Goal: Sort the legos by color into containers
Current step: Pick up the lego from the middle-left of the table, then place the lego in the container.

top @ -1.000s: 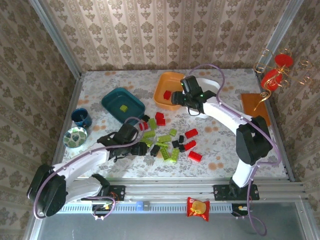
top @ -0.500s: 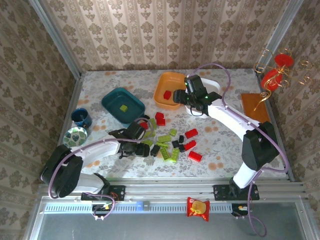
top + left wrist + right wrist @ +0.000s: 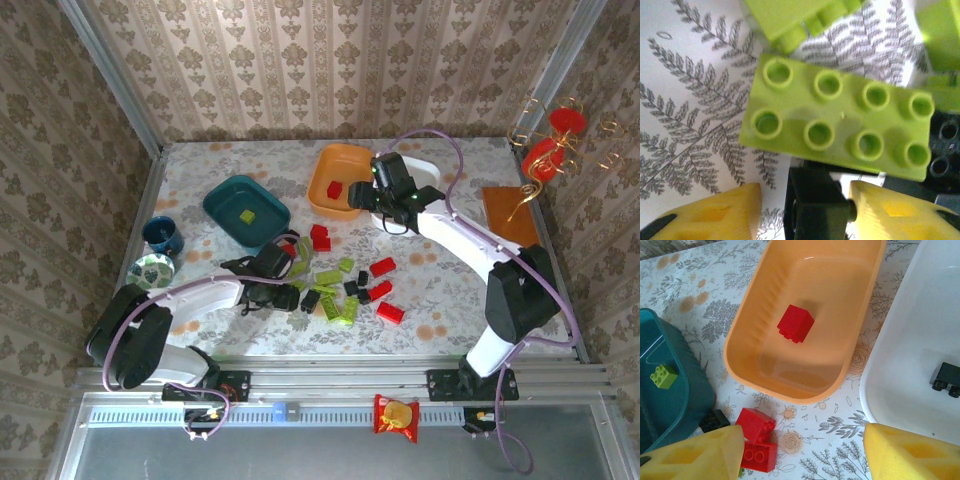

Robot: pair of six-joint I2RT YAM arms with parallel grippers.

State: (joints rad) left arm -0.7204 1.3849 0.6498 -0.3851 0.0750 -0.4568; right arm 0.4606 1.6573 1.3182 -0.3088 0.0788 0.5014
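Note:
Lime green, black and red legos [image 3: 335, 285] lie scattered at the table's middle. My left gripper [image 3: 290, 297] is low at the pile's left edge. Its jaws [image 3: 805, 192] are open around a black brick [image 3: 817, 200]; the right finger touches it and a gap remains on the left. A lime green eight-stud brick [image 3: 840, 120] lies just beyond. My right gripper [image 3: 368, 200] [image 3: 802, 440] hangs open and empty near the orange tub [image 3: 740, 330], which holds a red brick [image 3: 796, 323]. The white tub [image 3: 920, 340] holds a black brick [image 3: 946, 379]. The dark teal tub [image 3: 225, 205] holds a green brick [image 3: 663, 376].
Two red bricks [image 3: 757, 437] lie below the orange tub. A dark blue cup [image 3: 162, 235] and a green patterned dish [image 3: 150, 272] stand at the left edge. An orange-brown board [image 3: 512, 215] and a red-gold ornament [image 3: 550, 140] are at the right.
My left gripper has slid right into the pile's edge and now straddles a black brick. My right gripper has barely moved beside the orange tub.

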